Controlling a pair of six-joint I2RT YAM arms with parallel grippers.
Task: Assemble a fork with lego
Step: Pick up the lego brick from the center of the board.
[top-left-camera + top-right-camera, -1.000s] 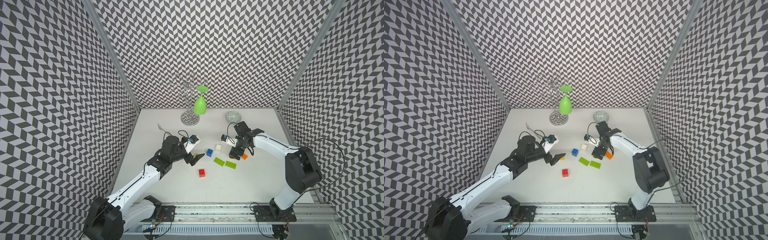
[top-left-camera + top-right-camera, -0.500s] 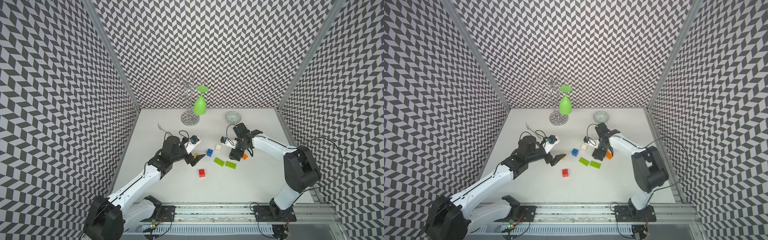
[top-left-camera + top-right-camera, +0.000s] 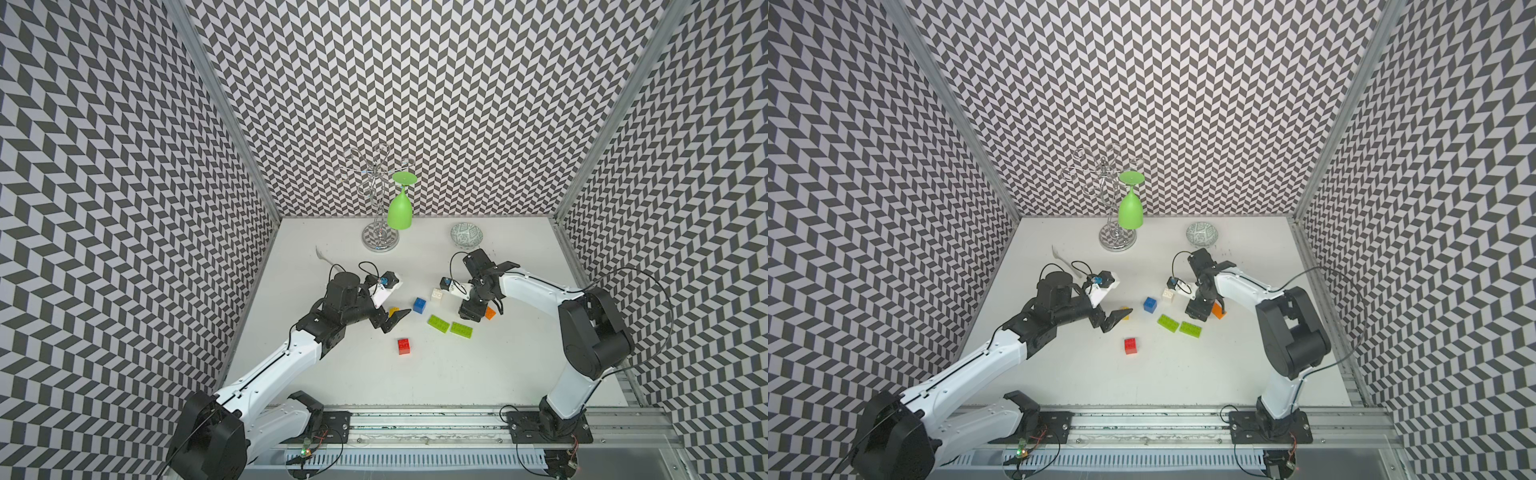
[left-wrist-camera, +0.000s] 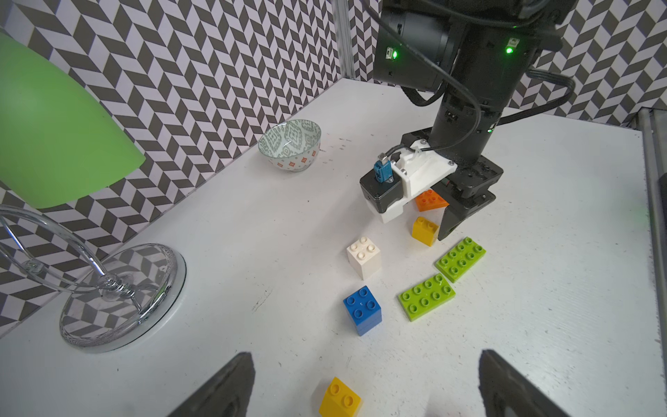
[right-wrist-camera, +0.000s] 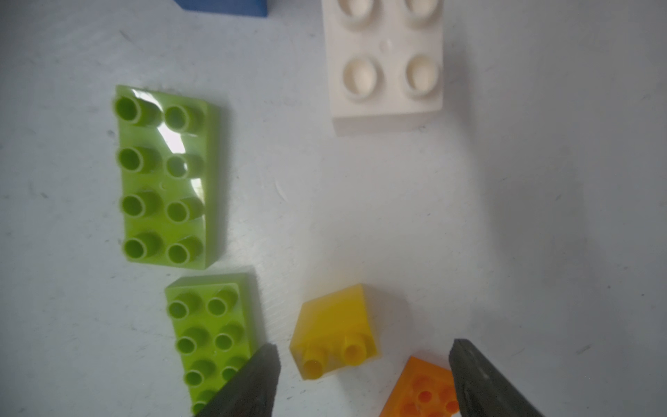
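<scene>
The fork lies behind the left arm; the lego lies as loose bricks on the white table. My right gripper (image 5: 364, 379) is open and points down, with a yellow brick (image 5: 335, 335) between its fingers, apart from both. An orange brick (image 5: 422, 390) lies against the other finger. Two lime-green plates (image 3: 439, 323) (image 3: 461, 329), a white brick (image 3: 436, 294), a blue brick (image 3: 419, 304) and a red brick (image 3: 403, 345) lie nearby. My left gripper (image 4: 364, 364) is open, high over a second yellow brick (image 4: 339, 399) and not touching it.
A chrome glass rack (image 3: 380, 241) with a hanging green goblet (image 3: 400, 212) stands at the back. A patterned bowl (image 3: 466, 235) sits behind the right arm. A thin pale plastic utensil (image 3: 324, 258) lies behind the left arm. Patterned walls close in three sides.
My right gripper's jaws have narrowed around the yellow brick, and the gripper has shifted slightly left. The left arm has barely moved.
</scene>
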